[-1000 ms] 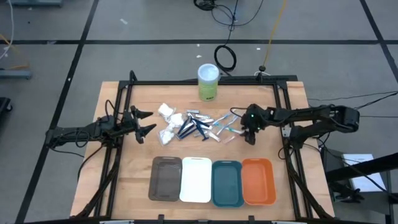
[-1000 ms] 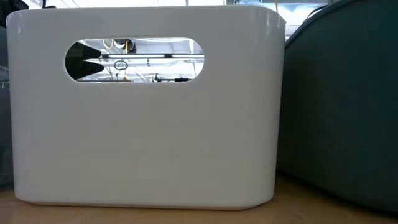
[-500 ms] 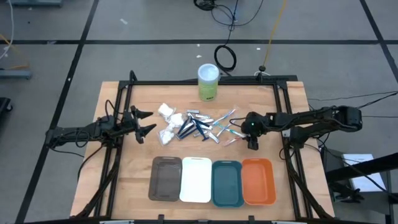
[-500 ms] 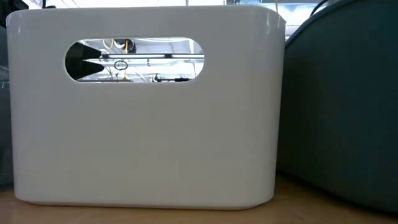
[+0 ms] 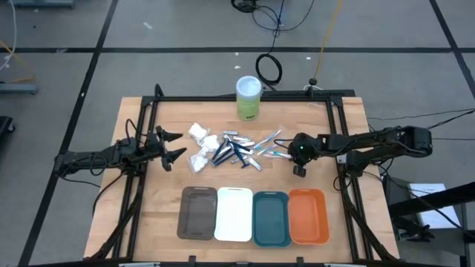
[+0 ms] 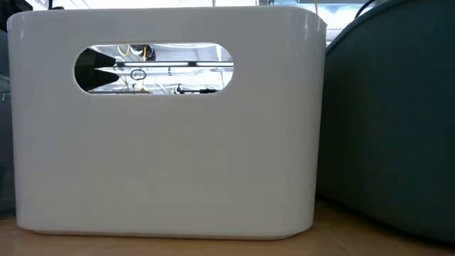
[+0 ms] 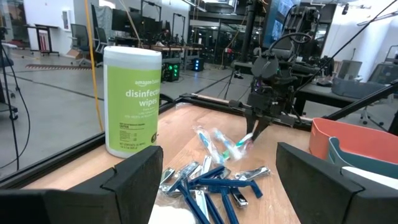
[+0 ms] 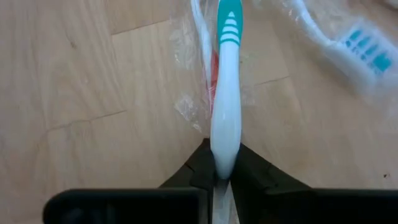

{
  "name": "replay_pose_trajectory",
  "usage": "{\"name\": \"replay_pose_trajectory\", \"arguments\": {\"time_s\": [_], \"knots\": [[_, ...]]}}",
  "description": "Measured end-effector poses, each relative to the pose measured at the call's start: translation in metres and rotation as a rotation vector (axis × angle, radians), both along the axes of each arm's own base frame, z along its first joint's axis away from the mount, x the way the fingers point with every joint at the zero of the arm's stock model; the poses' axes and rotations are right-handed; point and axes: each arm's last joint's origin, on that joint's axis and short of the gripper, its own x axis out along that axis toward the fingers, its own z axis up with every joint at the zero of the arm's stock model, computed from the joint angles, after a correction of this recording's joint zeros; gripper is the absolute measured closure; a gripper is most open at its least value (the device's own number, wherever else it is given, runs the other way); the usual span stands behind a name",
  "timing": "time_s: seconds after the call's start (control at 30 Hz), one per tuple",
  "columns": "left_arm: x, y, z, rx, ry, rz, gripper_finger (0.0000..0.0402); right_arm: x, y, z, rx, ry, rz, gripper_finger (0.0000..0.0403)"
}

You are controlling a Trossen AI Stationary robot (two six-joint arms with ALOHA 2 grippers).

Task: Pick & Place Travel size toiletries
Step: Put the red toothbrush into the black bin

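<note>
My right gripper reaches low over the table at the pile's right edge, fingers pinched tight on the handle end of a toothbrush, white with teal, lying in clear wrap on the wood; my left gripper waits spread wide, left of the razors; the canister reads "disinfecting wipes".

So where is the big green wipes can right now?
In the high view the green wipes can stands upright at the table's far edge, near the middle, just behind the pile of razors and toothbrushes, with neither gripper touching it.
</note>
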Motion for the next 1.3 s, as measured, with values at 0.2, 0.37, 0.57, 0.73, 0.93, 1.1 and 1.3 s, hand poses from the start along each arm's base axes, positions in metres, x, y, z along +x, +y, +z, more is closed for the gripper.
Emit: {"name": "replay_pose_trajectory", "arguments": {"time_s": [0.2,0.37,0.57,0.73,0.93,1.1,1.3], "knots": [[0.000,0.000,0.000,0.000,0.000,0.000,0.0096,-0.002,0.001,0.012,0.009,-0.083,-0.015,0.0380],[0.000,0.000,0.000,0.000,0.000,0.000,0.0096,-0.006,0.004,0.038,0.041,-0.284,-0.037,0.0382],[0.000,0.000,0.000,0.000,0.000,0.000,0.0096,-0.015,0.006,0.061,0.039,-0.439,-0.102,0.0377],[0.000,0.000,0.000,0.000,0.000,0.000,0.0096,-0.026,0.005,0.049,-0.024,-0.259,-0.148,0.0353],[0.000,0.000,0.000,0.000,0.000,0.000,0.0096,-0.028,0.006,0.026,0.006,-0.186,-0.150,0.0372],[0.000,0.000,0.000,0.000,0.000,0.000,0.0096,-0.028,0.007,0.012,0.020,-0.182,-0.171,0.0353],[0.000,0.000,0.000,0.000,0.000,0.000,0.0096,-0.028,0.006,0.006,0.032,-0.149,-0.205,0.0252]]}}
